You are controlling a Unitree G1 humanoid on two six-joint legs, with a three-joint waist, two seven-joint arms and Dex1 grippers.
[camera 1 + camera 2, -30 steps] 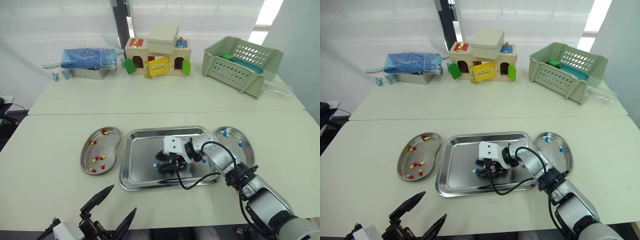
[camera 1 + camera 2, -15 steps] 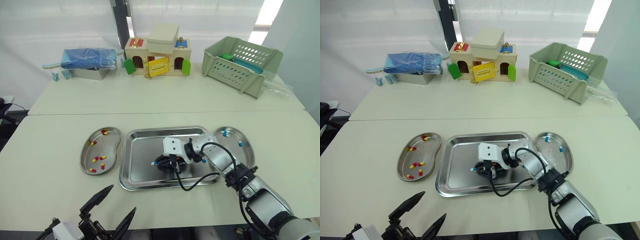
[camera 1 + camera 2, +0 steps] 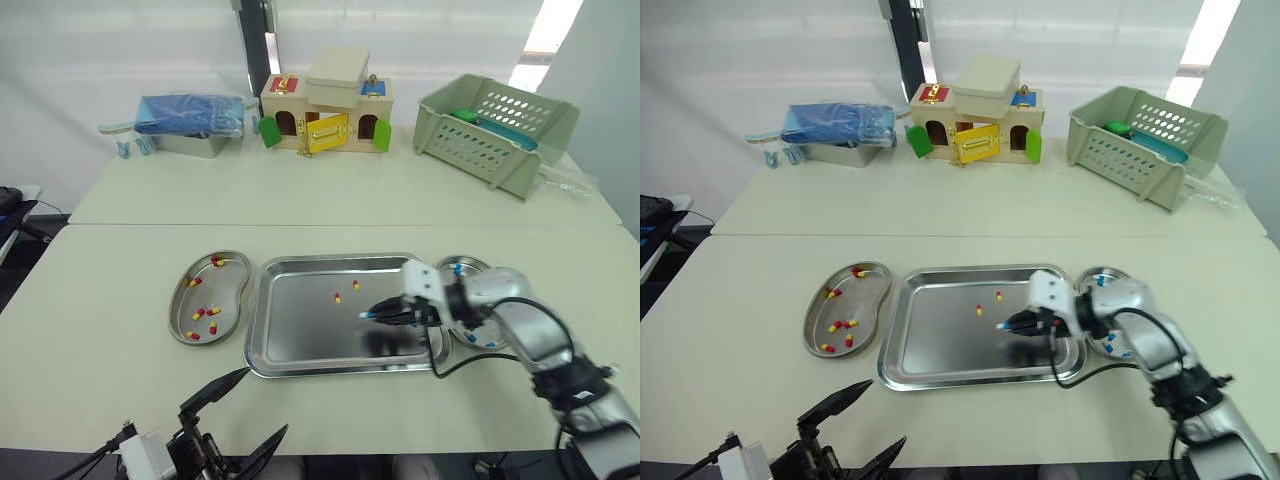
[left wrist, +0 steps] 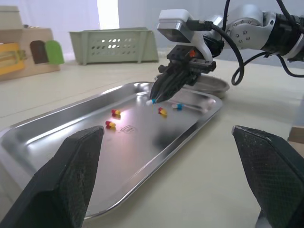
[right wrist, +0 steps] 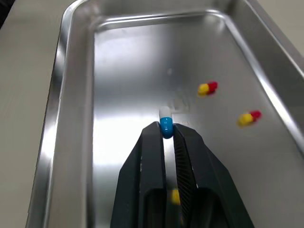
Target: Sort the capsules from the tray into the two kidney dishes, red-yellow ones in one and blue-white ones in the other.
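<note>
The steel tray point(image 3: 300, 358) lies between two kidney dishes. My right gripper point(image 3: 376, 315) hovers over the tray's right half, shut on a blue-white capsule point(image 5: 165, 122) that sticks out past its fingertips point(image 5: 153, 142). Two red-yellow capsules point(image 3: 338, 297) lie on the tray just behind it, and the left wrist view shows one more red-yellow capsule and a blue-white capsule point(image 4: 177, 106) beneath the gripper. The left dish point(image 3: 236, 296) holds several red-yellow capsules. The right dish point(image 3: 474, 266) holds blue-white ones. My left gripper point(image 3: 262, 402) is open, low in front of the tray.
On the far table stand a toy house point(image 3: 325, 100), a green basket point(image 3: 495, 128) and a blue bag on a metal box point(image 3: 190, 118). A seam point(image 3: 150, 224) runs between the two tables.
The camera has shifted. My right gripper has risen from the tray floor with the blue-white capsule and moved right, uncovering two red-yellow capsules. The left gripper keeps its pose.
</note>
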